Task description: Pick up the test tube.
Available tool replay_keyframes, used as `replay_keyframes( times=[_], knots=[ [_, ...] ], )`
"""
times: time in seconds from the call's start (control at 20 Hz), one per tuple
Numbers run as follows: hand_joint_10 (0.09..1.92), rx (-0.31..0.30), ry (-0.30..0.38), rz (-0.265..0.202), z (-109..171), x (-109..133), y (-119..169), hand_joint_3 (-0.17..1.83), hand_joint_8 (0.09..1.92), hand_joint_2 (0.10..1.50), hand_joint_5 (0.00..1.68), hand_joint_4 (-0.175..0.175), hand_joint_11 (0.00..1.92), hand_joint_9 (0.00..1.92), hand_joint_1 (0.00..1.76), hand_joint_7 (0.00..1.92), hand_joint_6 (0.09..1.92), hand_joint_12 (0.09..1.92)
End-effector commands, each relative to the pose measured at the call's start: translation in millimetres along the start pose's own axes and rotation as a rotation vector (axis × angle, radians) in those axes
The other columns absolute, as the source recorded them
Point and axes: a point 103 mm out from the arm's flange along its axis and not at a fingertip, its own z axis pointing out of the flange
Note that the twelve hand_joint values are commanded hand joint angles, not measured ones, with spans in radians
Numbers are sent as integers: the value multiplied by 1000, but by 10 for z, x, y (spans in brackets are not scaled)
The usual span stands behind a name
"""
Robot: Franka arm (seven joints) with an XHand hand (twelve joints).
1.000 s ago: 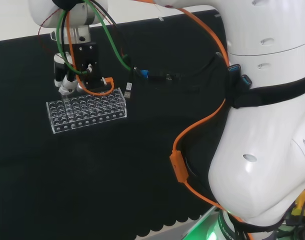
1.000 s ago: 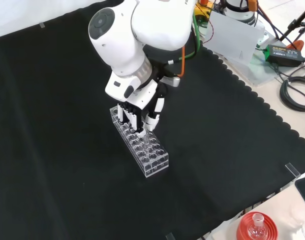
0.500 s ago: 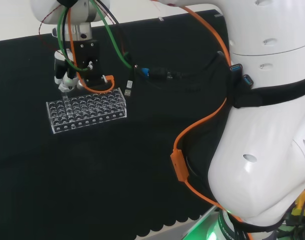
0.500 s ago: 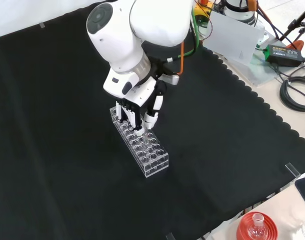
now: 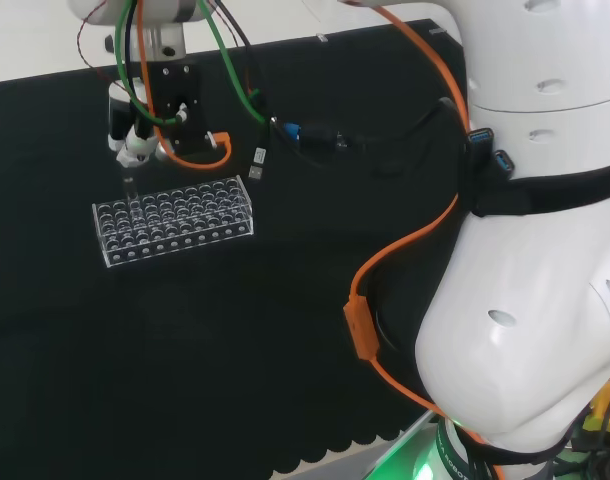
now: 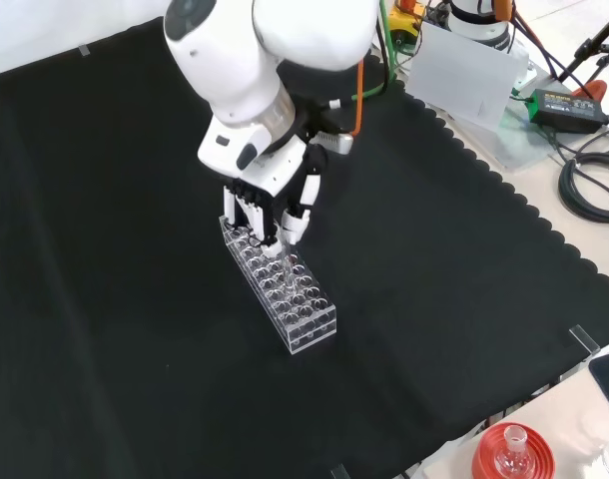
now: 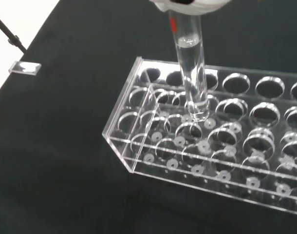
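Observation:
A clear glass test tube (image 7: pixel 191 68) hangs upright from my hand (image 5: pixel 137 143), pinched at its top between curled fingers. Its rounded bottom is still inside a hole near one end of the clear plastic rack (image 7: pixel 153 146). In the head view the rack (image 5: pixel 175 220) lies on the black cloth just below the hand, and the tube (image 5: pixel 130 186) shows as a thin line over the rack's left end. In the front view the hand (image 6: pixel 275 215) sits over the rack's (image 6: pixel 295 299) far end with the tube (image 6: pixel 278 255) under its fingertips.
Orange and green cables (image 5: pixel 200 150) trail from the wrist above the rack. A red ribbed stand with a flask (image 6: pixel 512 451) sits off the cloth at the front view's lower right. A small clear tab (image 7: pixel 25 68) lies on the cloth edge.
The hand has risen over the last second, drawing the test tube most of the way up out of its hole. The rack has stayed put.

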Motion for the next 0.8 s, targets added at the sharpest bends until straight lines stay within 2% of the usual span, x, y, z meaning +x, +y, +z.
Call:
replay_keyframes(
  times=[0.05, 0.45, 0.8],
  knots=[
    [87, -17, -23, -1, -221, -22, -62, -175, 518, 1026, 1342, -175, 900, 1430, 1423, 1436, 371, 1159],
    [87, -42, -38, -6, -446, -29, -146, -175, 524, 1026, 1341, -175, 904, 1431, 1423, 1433, 375, 1159],
    [87, -93, -36, -7, -838, -45, -383, -175, 528, 1026, 1340, -175, 909, 1432, 1423, 1431, 377, 1159]
  ],
)
